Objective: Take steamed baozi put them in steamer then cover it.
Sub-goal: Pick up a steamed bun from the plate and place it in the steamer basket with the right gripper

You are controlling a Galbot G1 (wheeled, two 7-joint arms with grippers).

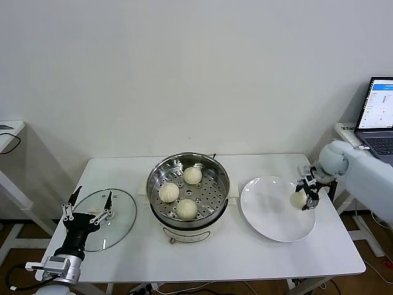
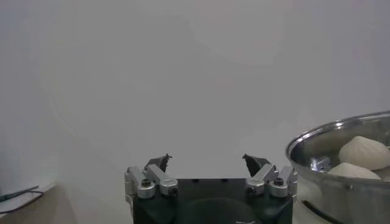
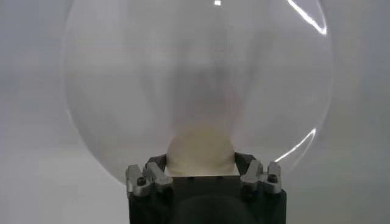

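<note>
Head view: right gripper point(image 1: 305, 198) clamps round baozi point(image 1: 298, 199) over plate point(image 1: 270, 215).

The steamer point(image 1: 212, 169) is showing shiny perforated metal. The plate point(image 1: 270, 218) is looking glossy white, the lid point(image 1: 120, 212) clear glass. Between the right jaws, a baozi point(image 3: 200, 152) is appearing matt, smooth.

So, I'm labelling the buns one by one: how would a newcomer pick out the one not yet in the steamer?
Start at the steel steamer mid-table, then look to the white plate on the robot's right. At the plate's outer edge the right gripper is shut on a baozi. It is the only bun outside the steamer; three others sit inside.
</note>
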